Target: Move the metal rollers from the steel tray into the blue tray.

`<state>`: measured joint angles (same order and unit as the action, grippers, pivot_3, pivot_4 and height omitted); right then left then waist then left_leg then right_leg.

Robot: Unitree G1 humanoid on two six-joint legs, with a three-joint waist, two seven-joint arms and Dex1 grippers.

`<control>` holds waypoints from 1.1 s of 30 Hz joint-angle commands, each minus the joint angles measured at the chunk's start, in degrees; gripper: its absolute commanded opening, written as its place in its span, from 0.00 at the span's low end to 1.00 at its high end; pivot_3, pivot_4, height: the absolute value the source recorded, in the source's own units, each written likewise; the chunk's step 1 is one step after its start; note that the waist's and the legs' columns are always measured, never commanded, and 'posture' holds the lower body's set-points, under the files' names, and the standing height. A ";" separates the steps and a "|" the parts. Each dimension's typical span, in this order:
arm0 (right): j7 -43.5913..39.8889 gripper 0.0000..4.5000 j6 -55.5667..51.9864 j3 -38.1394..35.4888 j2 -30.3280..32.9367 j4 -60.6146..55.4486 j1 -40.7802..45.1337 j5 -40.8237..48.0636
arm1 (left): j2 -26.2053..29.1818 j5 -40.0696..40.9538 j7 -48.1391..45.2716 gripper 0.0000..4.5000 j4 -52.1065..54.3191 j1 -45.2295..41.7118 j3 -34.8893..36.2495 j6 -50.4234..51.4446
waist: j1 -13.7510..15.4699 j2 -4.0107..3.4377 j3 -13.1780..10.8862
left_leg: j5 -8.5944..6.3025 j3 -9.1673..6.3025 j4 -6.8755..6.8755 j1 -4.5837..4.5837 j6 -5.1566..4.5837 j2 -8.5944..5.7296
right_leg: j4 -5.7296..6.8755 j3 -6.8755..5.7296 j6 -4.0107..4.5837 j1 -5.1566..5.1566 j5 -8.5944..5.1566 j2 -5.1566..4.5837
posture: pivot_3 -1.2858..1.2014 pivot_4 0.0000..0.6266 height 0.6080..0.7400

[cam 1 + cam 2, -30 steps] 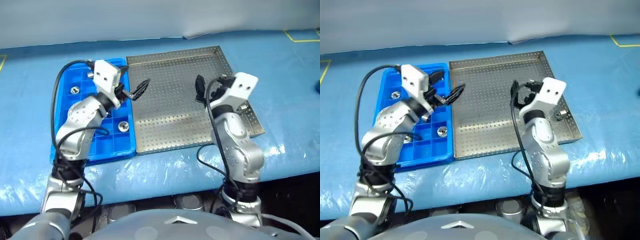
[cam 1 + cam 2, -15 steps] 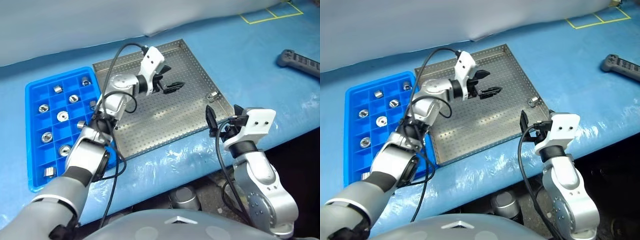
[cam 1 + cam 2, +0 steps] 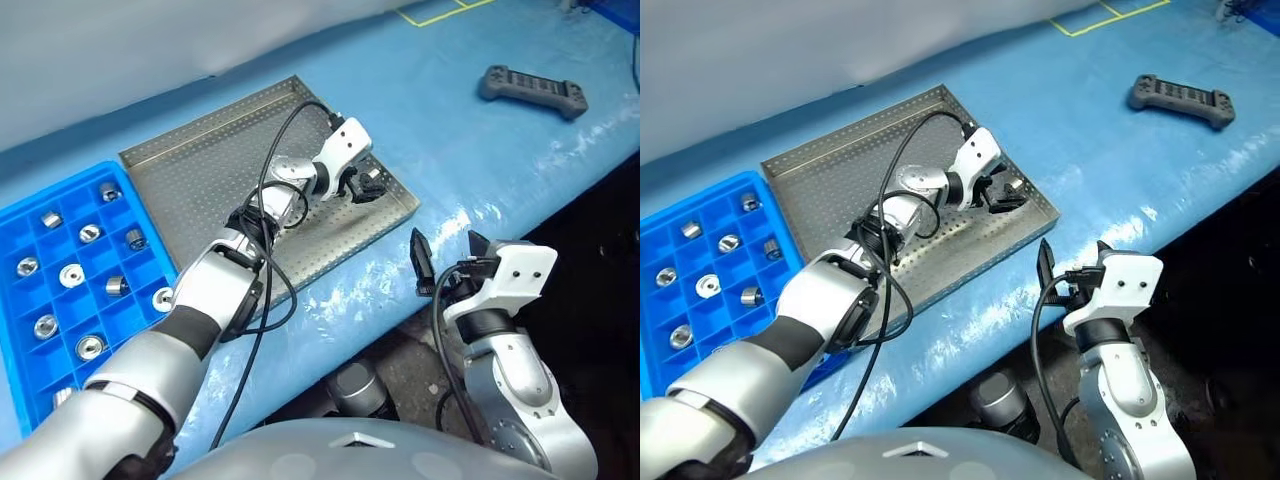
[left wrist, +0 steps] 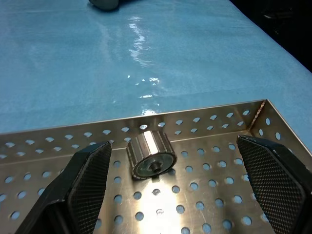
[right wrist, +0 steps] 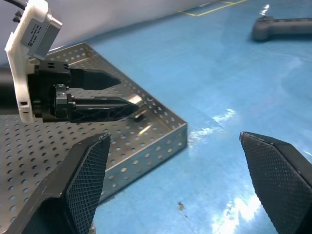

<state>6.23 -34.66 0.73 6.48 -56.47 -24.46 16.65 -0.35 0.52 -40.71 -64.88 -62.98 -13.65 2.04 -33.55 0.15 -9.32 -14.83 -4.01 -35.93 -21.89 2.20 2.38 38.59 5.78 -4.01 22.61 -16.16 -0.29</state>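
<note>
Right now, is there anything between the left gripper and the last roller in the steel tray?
Nothing visible. The left gripper is open, and the roller lies on the steel tray straight ahead between its two fingers, near the tray's rim. Only bare perforated floor separates them.

A long table (image 3: 500, 130) fills most of the scene. A smooth light blue sheet covers it, and the sheet shines where the light falls on it, mostly near the front edge on the right. On the far right part of the table there are thin yellow lines (image 3: 1110, 10) that make a corner. A dark grey flat object (image 3: 531, 90) with a ribbed top lies on the right side. Behind the table stands a plain pale wall (image 3: 150, 40). Below the near edge it is dark.
</note>
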 commanded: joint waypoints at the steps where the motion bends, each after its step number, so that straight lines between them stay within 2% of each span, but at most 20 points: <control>1: 0.23 1.00 2.17 0.31 -0.67 -3.04 -0.84 -1.31 | -1.03 -2.85 6.00 1.00 -2.32 -1.66 0.59 -1.87 | -1.55 0.05 -0.03 | 0.00 0.03 0.00 0.05 0.00 -0.01 | 0.00 0.03 -0.03 -0.04 0.01 -0.02 | 0.23 0.24 1.00; 8: -0.20 1.00 2.56 0.32 -1.47 -2.49 -0.40 -2.07 | -1.56 -5.35 13.30 1.00 -3.55 -1.17 1.77 -0.74 | -5.06 0.21 -0.11 | 0.00 0.25 -0.06 0.19 0.00 -0.13 | 0.00 0.23 -0.28 -0.15 0.12 -0.17 | 0.24 0.24 1.00; 15: -0.86 1.00 2.03 0.71 -1.65 -1.08 1.73 -2.17 | -2.40 -5.44 19.64 1.00 -4.36 -0.09 3.88 0.65 | -5.50 0.35 -0.12 | 0.00 0.49 -0.08 0.19 0.00 -0.29 | -0.09 0.47 -0.57 -0.16 0.21 -0.32 | 0.25 0.24 1.00; 22: -0.89 1.00 2.16 0.76 -2.30 -0.39 2.89 -2.36 | -4.66 -7.19 18.31 1.00 -6.24 0.70 2.82 4.10 | -5.37 0.40 -0.11 | -0.01 0.50 -0.06 0.18 -0.01 -0.30 | -0.10 0.49 -0.58 -0.15 0.21 -0.32 | 0.25 0.24 1.00; 25: -0.82 1.00 2.25 0.59 -2.69 -0.41 2.88 -2.57 | -5.16 -7.21 18.29 0.86 -6.24 0.98 3.58 4.35 | -5.38 0.53 -0.03 | -0.01 0.49 -0.07 0.22 -0.01 -0.29 | -0.10 0.48 -0.58 -0.21 0.21 -0.31 | 0.24 0.24 1.00; 31: -1.06 1.00 2.31 0.43 -3.07 0.09 2.59 -2.80 | -4.52 -5.31 18.99 0.42 -4.69 1.00 6.69 4.42 | -5.43 0.54 -0.03 | -0.01 0.51 -0.09 0.22 -0.01 -0.30 | -0.11 0.51 -0.62 -0.22 0.24 -0.32 | 0.25 0.24 1.00; 32: -1.16 1.00 2.25 0.43 -3.07 0.26 2.73 -2.75 | -4.30 -5.09 19.09 0.37 -4.38 1.01 7.15 4.37 | -5.45 0.54 -0.03 | -0.01 0.53 -0.09 0.23 -0.01 -0.30 | -0.11 0.52 -0.63 -0.22 0.24 -0.31 | 0.26 0.24 1.00; 33: -1.34 1.00 2.11 0.58 -2.99 0.55 3.12 -2.68 | -3.90 -4.68 19.31 0.37 -3.88 1.06 7.86 4.27 | -5.44 0.55 -0.04 | -0.01 0.53 -0.09 0.24 -0.01 -0.29 | -0.11 0.52 -0.63 -0.22 0.24 -0.31 | 0.26 0.24 1.00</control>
<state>5.20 -33.09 1.68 3.76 -55.43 -21.68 13.87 -4.94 -5.32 -22.09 -71.06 -61.80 -7.18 6.29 -38.99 0.70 -9.35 -14.84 -3.48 -36.02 -21.65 2.19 2.08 38.49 6.29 -4.64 22.39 -15.92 -0.60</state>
